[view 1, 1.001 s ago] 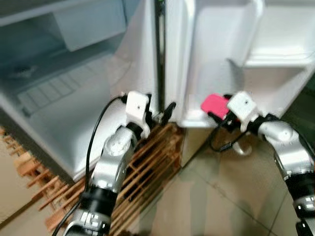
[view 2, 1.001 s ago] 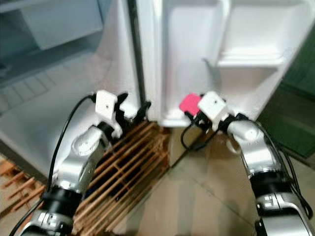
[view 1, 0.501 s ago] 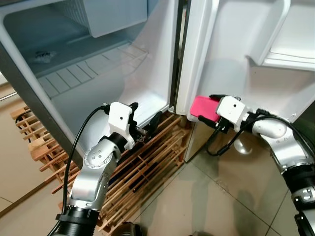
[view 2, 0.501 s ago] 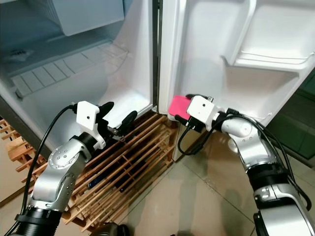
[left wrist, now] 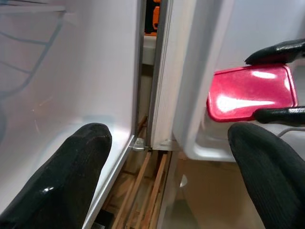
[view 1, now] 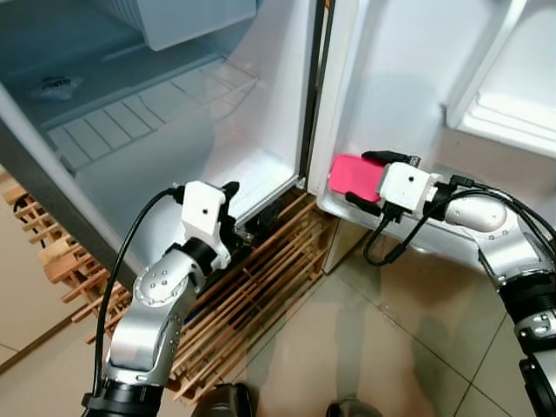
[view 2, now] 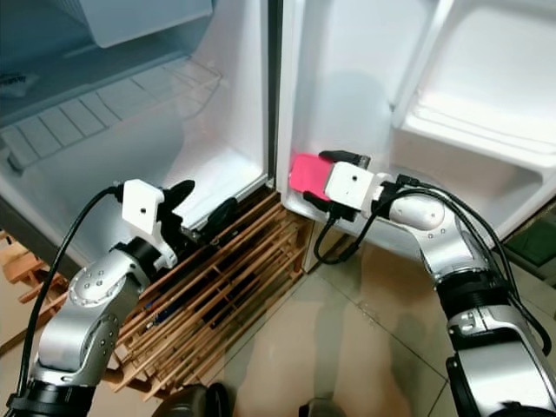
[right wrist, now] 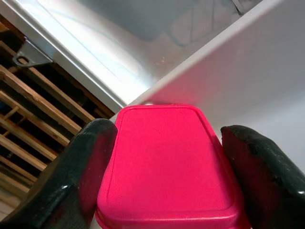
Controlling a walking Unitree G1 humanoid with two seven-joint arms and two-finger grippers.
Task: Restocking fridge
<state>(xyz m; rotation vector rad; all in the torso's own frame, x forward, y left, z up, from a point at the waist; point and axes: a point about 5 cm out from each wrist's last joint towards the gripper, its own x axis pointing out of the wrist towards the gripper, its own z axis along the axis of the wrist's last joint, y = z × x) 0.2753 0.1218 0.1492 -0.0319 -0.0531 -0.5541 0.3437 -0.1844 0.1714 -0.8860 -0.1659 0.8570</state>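
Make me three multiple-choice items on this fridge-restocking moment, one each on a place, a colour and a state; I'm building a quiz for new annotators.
1. Where is the container held?
A. At the lower edge of the open fridge door
B. On the wooden rack
C. On the floor tiles

2. What colour is the container?
A. Blue
B. Pink-red
C. Green

3. How are the left gripper's fingers?
A. Shut on a bottle
B. Shut on the container
C. Open, holding nothing

Answers:
1. A: the right gripper holds the container against the bottom of the fridge door.
2. B: its lid shows pink-red in the right wrist view.
3. C: the left gripper hovers by the fridge, above the wooden rack, fingers apart.
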